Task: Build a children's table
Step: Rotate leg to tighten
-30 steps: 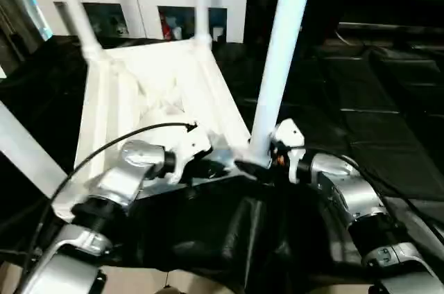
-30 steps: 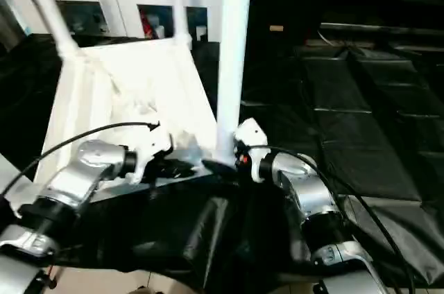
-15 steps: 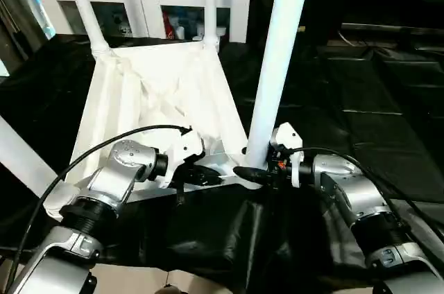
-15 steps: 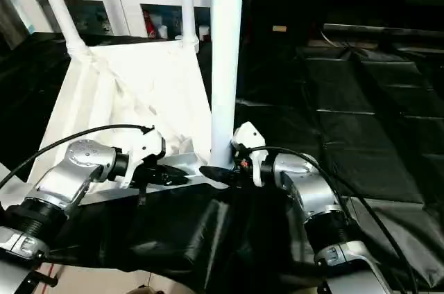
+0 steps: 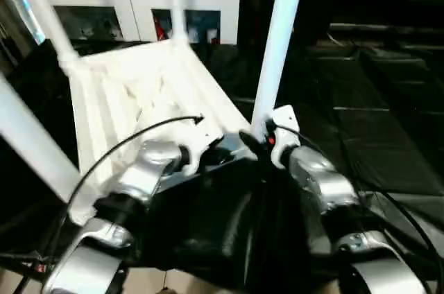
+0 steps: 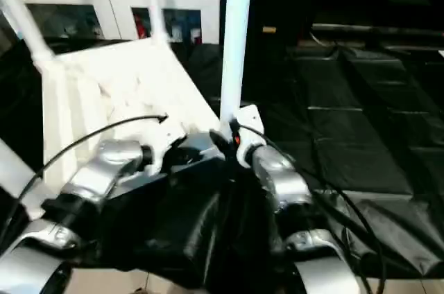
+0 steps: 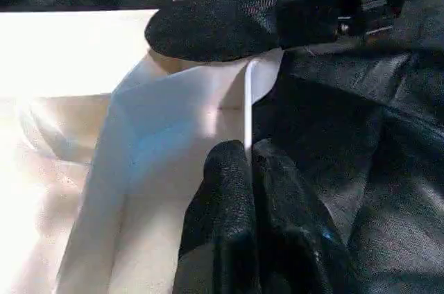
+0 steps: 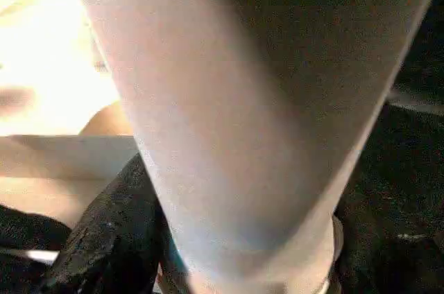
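Note:
The children's table lies upside down on black cloth, its ribbed white underside facing up. Its white legs stand in the corner sockets. The near right leg rises tall, and my right gripper is shut on it just above its socket. In the right wrist view the leg runs between the jaws, with one black finger pressed on its side. My left gripper is at the table's near edge. Its fingers are shut on the thin white rim, close to the right gripper's finger.
Other legs stand at the far left, far right and near left corners. A white cabinet with glass-fronted compartments stands behind the table. Black floor mats spread to the right, and crumpled black cloth lies near me.
My right gripper's fingers have closed in around the near right leg. The head camera has shifted and tilted. My left gripper keeps its hold on the rim.

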Controlling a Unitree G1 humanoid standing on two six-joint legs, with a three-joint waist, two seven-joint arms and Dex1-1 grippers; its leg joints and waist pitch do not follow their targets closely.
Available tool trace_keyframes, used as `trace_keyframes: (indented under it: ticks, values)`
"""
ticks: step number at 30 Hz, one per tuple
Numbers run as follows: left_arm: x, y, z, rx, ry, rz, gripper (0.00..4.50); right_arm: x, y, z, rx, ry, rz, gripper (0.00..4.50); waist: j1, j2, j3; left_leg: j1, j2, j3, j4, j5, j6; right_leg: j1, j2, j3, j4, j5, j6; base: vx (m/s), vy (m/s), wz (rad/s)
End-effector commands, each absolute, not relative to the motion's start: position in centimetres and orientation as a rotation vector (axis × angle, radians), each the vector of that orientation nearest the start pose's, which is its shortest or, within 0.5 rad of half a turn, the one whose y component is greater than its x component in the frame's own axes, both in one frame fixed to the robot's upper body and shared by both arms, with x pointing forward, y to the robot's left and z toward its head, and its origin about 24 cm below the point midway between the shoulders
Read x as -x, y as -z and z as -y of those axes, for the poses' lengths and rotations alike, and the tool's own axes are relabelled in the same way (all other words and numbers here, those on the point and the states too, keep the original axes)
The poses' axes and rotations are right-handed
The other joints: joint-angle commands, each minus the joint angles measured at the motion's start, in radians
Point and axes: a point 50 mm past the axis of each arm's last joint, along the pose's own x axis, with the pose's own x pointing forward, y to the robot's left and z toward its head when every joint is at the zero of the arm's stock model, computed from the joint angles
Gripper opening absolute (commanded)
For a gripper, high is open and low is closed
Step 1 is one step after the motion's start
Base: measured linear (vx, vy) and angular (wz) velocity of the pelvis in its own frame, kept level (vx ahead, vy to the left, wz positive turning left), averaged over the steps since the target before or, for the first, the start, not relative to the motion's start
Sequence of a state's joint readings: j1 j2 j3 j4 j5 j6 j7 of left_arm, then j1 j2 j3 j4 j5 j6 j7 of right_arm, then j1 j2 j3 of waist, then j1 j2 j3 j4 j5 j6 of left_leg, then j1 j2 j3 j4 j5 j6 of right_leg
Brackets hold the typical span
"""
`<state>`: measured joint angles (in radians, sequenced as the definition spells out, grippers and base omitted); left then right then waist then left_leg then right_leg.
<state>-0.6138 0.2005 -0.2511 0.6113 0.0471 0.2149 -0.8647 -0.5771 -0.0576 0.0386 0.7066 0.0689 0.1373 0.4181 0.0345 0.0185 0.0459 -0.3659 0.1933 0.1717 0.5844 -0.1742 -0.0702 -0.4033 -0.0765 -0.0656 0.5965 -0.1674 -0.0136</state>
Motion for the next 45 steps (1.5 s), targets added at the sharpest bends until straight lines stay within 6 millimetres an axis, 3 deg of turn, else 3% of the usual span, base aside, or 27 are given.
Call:
trace_keyframes:
  ticks: [1,3,8,11,15,20,21,23,27,35,37,38,43,45]
  values:
    - [-32.9,-6.5,-5.7,-0.283,1.152,-0.283,0.0,-32.6,-2.1,5.8,-0.032,-0.734,-0.349,3.07,0.002,-0.003,-0.06,0.006,0.028,-0.006,-0.071,-0.269,0.024,0.047,-0.062,0.043,-0.078,-0.285,-0.196,0.0,0.0,0.0]
    - [-32.7,-6.5,-5.6,-0.28,1.174,-0.278,0.0,-32.6,-2.3,5.7,-0.065,-0.759,-0.342,3.46,0.001,-0.003,-0.06,0.006,0.029,-0.006,-0.072,-0.268,0.027,0.047,-0.061,0.042,-0.077,-0.278,-0.2,0.0,0.0,0.0]
    - [-31.8,-6.3,-6.6,-0.279,1.273,-0.271,0.0,-32.2,-2.7,6.8,-0.02,-0.86,-0.322,3.88,0.003,0.003,-0.062,0.007,0.031,-0.008,-0.072,-0.279,0.029,0.052,-0.061,0.041,-0.076,-0.26,-0.206,0.0,0.0,0.0]
    - [-31.4,-6.2,-7.4,-0.289,1.318,-0.28,0.0,-32.0,-3.0,7.6,0.007,-0.927,-0.308,3.88,0.001,0.001,-0.065,0.003,0.03,-0.005,-0.069,-0.225,0.051,0.054,-0.06,0.042,-0.067,-0.173,-0.23,0.0,0.0,0.0]
    - [-30.8,-6.0,-8.8,-0.304,1.384,-0.313,0.0,-30.7,-3.8,9.1,0.048,-1.12,-0.279,3.88,0.013,-0.001,-0.065,0.006,0.034,-0.001,-0.066,-0.201,0.081,0.056,-0.059,0.042,-0.063,-0.13,-0.248,0.0,0.0,0.0]
    - [-30.0,-6.1,-10.0,-0.303,1.473,-0.353,0.0,-30.1,-4.3,10.9,0.085,-1.215,-0.301,3.88,0.025,0.001,-0.059,0.007,0.037,-0.002,-0.071,-0.245,0.061,0.053,-0.06,0.04,-0.068,-0.226,-0.235,0.0,0.0,0.0]
    - [-29.7,-6.1,-10.4,-0.302,1.497,-0.369,0.0,-29.9,-4.4,11.3,0.098,-1.249,-0.312,3.88,0.024,-0.005,-0.058,0.007,0.037,-0.001,-0.072,-0.254,0.056,0.052,-0.06,0.041,-0.071,-0.248,-0.227,0.0,0.0,0.0]
    - [-29.5,-6.0,-10.8,-0.304,1.514,-0.385,0.0,-29.7,-4.5,11.6,0.105,-1.274,-0.322,3.88,0.028,-0.001,-0.059,0.01,0.039,-0.001,-0.071,-0.25,0.054,0.049,-0.06,0.042,-0.071,-0.248,-0.226,0.0,0.0,0.0]
    - [-29.3,-6.0,-11.3,-0.304,1.539,-0.408,0.0,-29.4,-4.6,12.0,0.103,-1.303,-0.34,3.88,0.031,-0.002,-0.061,0.008,0.037,-0.002,-0.07,-0.232,0.052,0.051,-0.06,0.042,-0.067,-0.229,-0.226,0.0,0.0,0.0]
    - [-28.8,-6.0,-11.8,-0.295,1.58,-0.447,0.0,-29.2,-4.8,12.2,0.082,-1.329,-0.356,3.14,0.037,0.001,-0.061,0.009,0.037,-0.001,-0.07,-0.221,0.049,0.05,-0.059,0.042,-0.067,-0.216,-0.23,0.0,0.0,0.0]
    - [-28.8,-6.0,-11.8,-0.294,1.58,-0.447,0.0,-29.1,-4.8,12.1,0.075,-1.332,-0.358,3.13,0.04,0.001,-0.061,0.011,0.037,-0.001,-0.07,-0.225,0.047,0.05,-0.059,0.042,-0.067,-0.224,-0.227,0.0,0.0,0.0]
    - [-28.9,-6.0,-11.7,-0.295,1.575,-0.444,0.0,-29.0,-4.7,12.0,0.074,-1.333,-0.357,2.84,0.042,0.002,-0.061,0.01,0.037,-0.002,-0.07,-0.226,0.044,0.049,-0.06,0.042,-0.067,-0.225,-0.225,0.0,0.0,0.0]
    - [-29.8,-6.2,-10.8,-0.296,1.486,-0.385,0.0,-28.9,-4.2,11.1,0.053,-1.29,-0.361,2.75,0.045,0.0,-0.062,0.01,0.036,-0.001,-0.07,-0.22,0.037,0.048,-0.059,0.043,-0.067,-0.214,-0.223,0.0,0.0,0.0]
    - [-30.4,-6.3,-10.3,-0.296,1.438,-0.354,0.0,-28.9,-3.7,10.6,0.038,-1.252,-0.377,2.7,0.045,-0.002,-0.06,0.01,0.035,-0.003,-0.071,-0.235,0.031,0.05,-0.061,0.042,-0.07,-0.25,-0.212,0.0,0.0,0.0]
